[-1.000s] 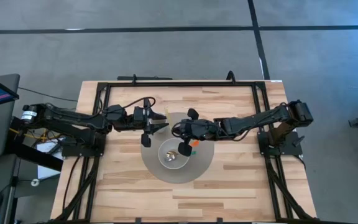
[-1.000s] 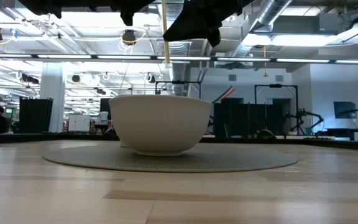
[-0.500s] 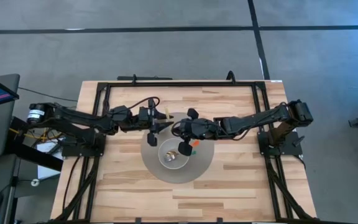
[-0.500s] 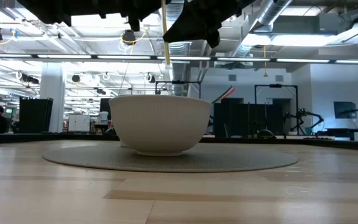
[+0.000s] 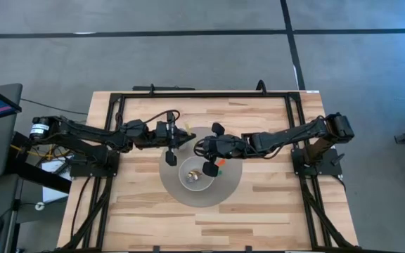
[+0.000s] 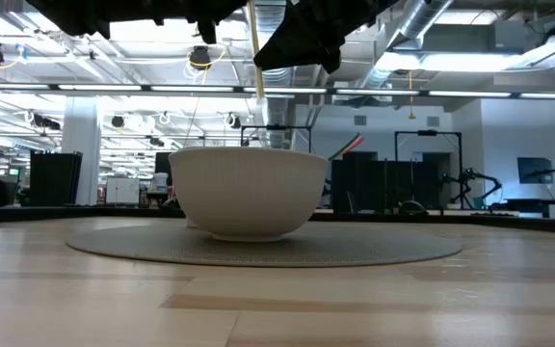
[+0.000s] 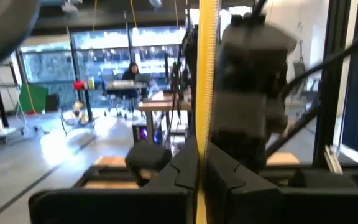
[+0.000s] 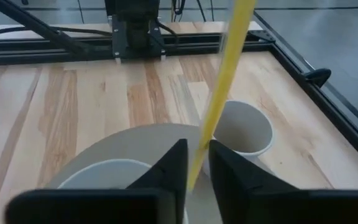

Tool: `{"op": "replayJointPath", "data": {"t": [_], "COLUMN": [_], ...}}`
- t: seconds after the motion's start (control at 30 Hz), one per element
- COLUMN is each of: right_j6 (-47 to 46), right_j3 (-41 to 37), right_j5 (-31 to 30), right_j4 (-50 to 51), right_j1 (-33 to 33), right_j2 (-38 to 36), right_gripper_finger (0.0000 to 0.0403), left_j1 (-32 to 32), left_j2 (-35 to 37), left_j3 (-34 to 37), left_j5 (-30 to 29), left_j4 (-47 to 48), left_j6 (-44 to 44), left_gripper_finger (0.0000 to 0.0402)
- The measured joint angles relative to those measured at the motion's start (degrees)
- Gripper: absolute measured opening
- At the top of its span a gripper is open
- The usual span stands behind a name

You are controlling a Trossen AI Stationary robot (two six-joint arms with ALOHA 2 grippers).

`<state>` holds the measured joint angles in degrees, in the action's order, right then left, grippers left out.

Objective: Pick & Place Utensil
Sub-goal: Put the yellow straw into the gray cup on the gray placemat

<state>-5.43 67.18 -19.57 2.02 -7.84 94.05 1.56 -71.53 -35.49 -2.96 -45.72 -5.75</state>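
Observation:
A thin yellow stick stands upright in the air, its lower end above the rim of a white bowl. The bowl sits on a round grey mat at mid-table. My left gripper and my right gripper meet over the mat's far edge, and the left is shut on the stick while the right is opening. The stick shows between my left fingers in the left wrist view and between my right fingers in the right wrist view. My left gripper pinches the stick's shaft between its two fingers. The fingers come level from the table's left and lie across the stick, which runs upright above and below them, clear of the bowl. My right gripper is letting go of the stick near its lower end between its two fingers. The fingers come from the table's right, slanting down, and lie across the stick. Most of the stick stands above them.
A white cup stands on the table at the mat's far edge, under the grippers. An orange object lies beside the bowl on the mat, and something shiny lies in the bowl. A black frame rims the table.
My left gripper has gone slightly toward the table's right edge. Its fingers, spread before, now stand together on the stick. The stick and my right gripper have kept in place, but its fingers have begun to open.

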Motion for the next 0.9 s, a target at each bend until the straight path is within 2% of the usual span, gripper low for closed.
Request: {"op": "replayJointPath", "data": {"t": [0.3, 0.37, 0.6, 0.8, 0.9], "right_j6": [-0.8, -2.8, -12.9, -13.1, -13.1], "right_j3": [0.0, 0.0, 0.0, 0.0, 0.0], "right_j5": [-1.3, -2.9, -4.7, -4.7, -4.6], "right_j4": [4.8, 8.3, 17.5, 17.0, 16.9], "right_j1": [0.1, 0.0, 0.0, 0.0, 0.0], "right_j2": [0.0, 0.0, 0.0, 0.0, 0.0], "right_gripper_finger": [0.0127, 0.0139, 0.0166, 0.0171, 0.0169], "left_j1": [0.0, 0.0, -0.4, -2.4, -3.0], "left_j2": [-0.1, -0.1, 0.8, 0.3, 0.3], "left_j3": [0.0, 0.0, 0.0, 0.1, 1.0], "left_j5": [-1.2, -3.7, -18.8, -24.2, -24.9], "left_j4": [3.7, 3.7, 6.0, 14.2, 13.8], "left_j6": [0.0, -1.7, -9.7, -7.1, -6.7], "left_gripper_finger": [0.0007, 0.0005, 0.0007, 0.0006, 0.0007]}}
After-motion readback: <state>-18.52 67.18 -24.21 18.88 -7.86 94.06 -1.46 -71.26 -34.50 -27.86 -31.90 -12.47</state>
